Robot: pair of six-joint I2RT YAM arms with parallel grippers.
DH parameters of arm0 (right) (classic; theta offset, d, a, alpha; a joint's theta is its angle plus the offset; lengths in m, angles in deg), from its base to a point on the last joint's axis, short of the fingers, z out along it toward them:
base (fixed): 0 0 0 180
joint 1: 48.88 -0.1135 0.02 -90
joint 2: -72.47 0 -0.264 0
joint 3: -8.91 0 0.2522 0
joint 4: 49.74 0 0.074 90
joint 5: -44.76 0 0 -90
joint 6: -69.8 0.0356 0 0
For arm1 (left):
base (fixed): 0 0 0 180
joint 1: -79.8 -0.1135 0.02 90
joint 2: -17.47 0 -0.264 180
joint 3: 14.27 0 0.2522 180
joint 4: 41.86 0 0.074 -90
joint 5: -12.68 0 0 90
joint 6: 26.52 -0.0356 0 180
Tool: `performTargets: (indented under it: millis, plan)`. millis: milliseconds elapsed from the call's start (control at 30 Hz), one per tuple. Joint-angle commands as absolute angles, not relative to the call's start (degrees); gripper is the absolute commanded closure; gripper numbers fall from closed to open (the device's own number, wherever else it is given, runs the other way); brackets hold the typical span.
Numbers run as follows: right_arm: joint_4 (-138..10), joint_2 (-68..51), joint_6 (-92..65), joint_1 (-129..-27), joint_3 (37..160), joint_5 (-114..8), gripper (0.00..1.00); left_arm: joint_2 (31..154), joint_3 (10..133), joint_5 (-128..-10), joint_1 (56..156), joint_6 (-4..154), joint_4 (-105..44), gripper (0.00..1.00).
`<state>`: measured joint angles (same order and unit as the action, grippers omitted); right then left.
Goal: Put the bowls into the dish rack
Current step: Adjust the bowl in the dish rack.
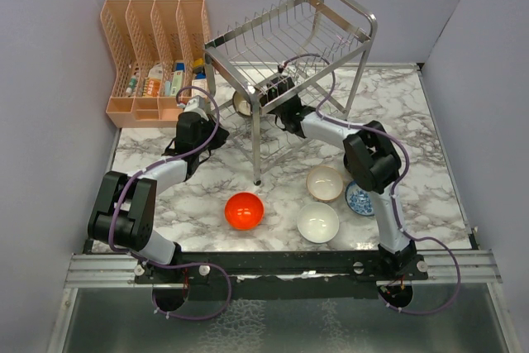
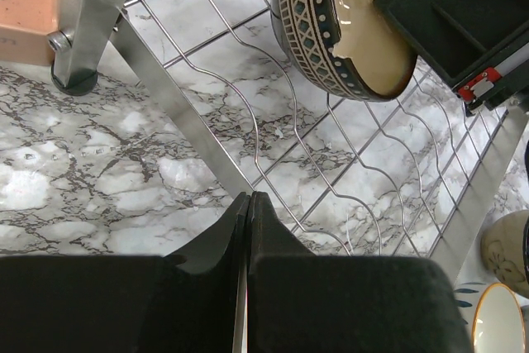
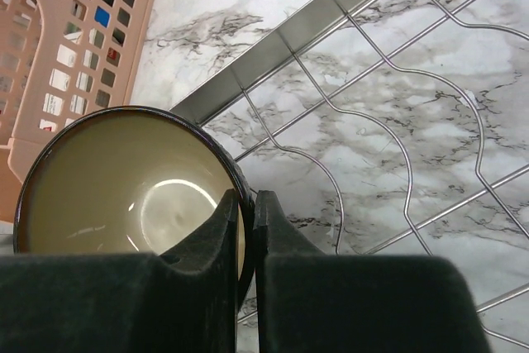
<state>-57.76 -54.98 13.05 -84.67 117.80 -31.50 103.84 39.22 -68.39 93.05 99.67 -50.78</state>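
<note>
Right jaws pinched on brown bowl (image 3: 116,179) rim, bowl tipped on edge at rack (image 1: 289,35) lower tier, left jaws pressed together just outside that tier, red bowl (image 1: 245,210), white bowl (image 1: 318,222), beige bowl (image 1: 325,182), blue-patterned bowl (image 1: 360,199) on marble surface (image 1: 207,179) in front

red-orange bowl (image 1: 245,210) | white bowl (image 1: 318,222) | beige bowl (image 1: 325,182) | brown-cream bowl (image 2: 359,14) | peach organiser (image 1: 132,107)

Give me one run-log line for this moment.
right gripper shut on brown bowl rim over dish rack lower tier | left gripper shut, empty | red bowl, white bowl, beige bowl, blue-patterned bowl on table
</note>
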Motion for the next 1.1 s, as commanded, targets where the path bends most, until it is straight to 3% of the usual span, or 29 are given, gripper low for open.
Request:
performTargets:
  millis: [0, 333, 633, 1067]
  plan:
    - [-47.3, -52.4, 7.5, -86.3, 112.4, -25.6, 0.99, 103.1, 39.0, -68.8, 93.3, 98.9, -52.8, 1.0]
    - [-18.1, -48.3, -17.7, -92.7, 102.2, -9.5, 0.99, 103.7, 39.4, -68.7, 93.3, 98.9, -53.0, 1.0]
    - [12.9, -58.3, -54.1, -97.9, 106.2, -3.4, 0.99, 104.3, 40.0, -68.5, 93.3, 98.8, -52.9, 1.0]
    - [24.8, -63.6, -76.3, -99.3, 107.8, -9.2, 0.99, 104.3, 40.1, -68.7, 93.3, 98.5, -52.5, 1.0]
